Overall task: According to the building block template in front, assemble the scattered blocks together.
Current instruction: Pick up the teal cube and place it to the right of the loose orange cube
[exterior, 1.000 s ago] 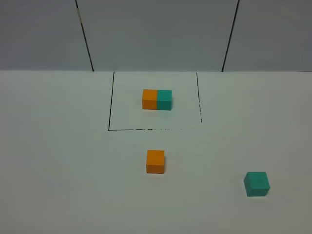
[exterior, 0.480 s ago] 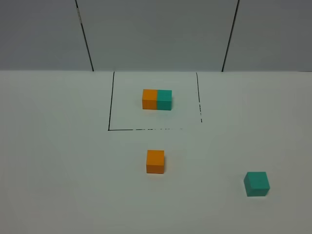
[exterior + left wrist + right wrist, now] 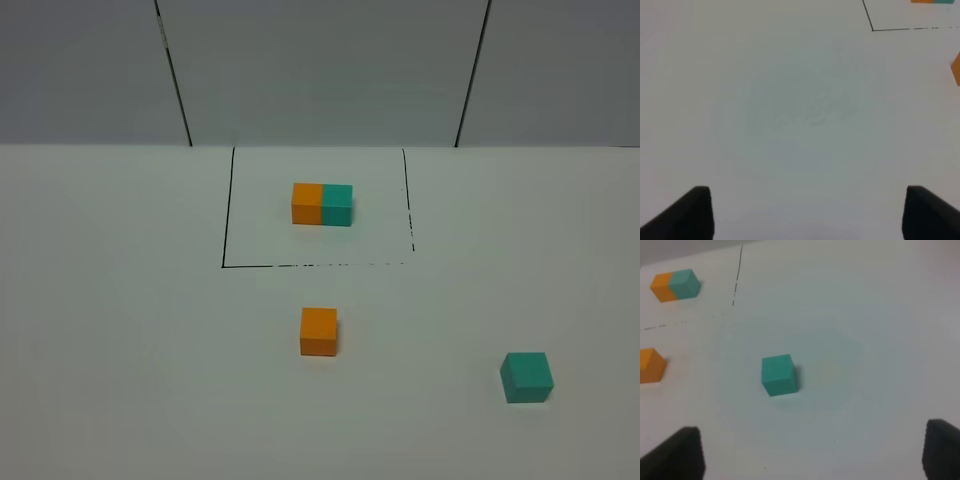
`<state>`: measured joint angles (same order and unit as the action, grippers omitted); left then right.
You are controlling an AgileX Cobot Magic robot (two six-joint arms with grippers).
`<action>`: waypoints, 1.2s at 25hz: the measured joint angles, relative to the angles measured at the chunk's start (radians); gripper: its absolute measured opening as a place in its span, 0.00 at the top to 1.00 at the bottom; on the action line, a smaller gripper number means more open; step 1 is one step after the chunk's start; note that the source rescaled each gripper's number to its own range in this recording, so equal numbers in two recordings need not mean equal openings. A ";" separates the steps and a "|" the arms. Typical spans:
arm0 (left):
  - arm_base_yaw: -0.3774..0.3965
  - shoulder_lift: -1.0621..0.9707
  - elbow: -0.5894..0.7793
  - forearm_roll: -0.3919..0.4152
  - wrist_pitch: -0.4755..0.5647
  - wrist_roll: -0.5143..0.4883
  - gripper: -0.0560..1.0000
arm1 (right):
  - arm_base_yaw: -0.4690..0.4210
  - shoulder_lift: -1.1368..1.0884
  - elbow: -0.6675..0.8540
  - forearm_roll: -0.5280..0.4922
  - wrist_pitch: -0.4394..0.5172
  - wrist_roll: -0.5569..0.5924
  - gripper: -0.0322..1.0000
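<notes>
Template [image 3: 322, 204] inside marked square [image 3: 227, 210]; orange cube [image 3: 319, 330], teal cube [image 3: 527, 376] well apart

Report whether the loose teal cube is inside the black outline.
Outside: the teal cube lies right of and nearer than the black outline, touching nothing.

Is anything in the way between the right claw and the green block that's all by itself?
No, nothing visible. Only bare white table lies between the open right gripper and the teal cube. The single orange cube sits well apart from it, not between them.
</notes>
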<state>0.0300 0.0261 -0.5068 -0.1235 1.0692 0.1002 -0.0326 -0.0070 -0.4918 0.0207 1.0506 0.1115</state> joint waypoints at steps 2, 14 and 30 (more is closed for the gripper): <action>0.000 0.000 0.000 0.000 0.000 0.000 0.36 | 0.000 0.000 0.000 0.000 0.000 -0.001 0.25; 0.000 -0.001 0.000 -0.002 0.000 0.000 0.37 | 0.000 0.000 0.000 0.002 0.000 -0.001 0.25; 0.000 -0.001 0.000 -0.002 0.000 0.000 0.37 | 0.000 0.077 -0.010 0.032 0.013 0.022 0.08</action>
<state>0.0300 0.0252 -0.5068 -0.1251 1.0692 0.0997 -0.0326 0.0702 -0.5020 0.0523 1.0632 0.1336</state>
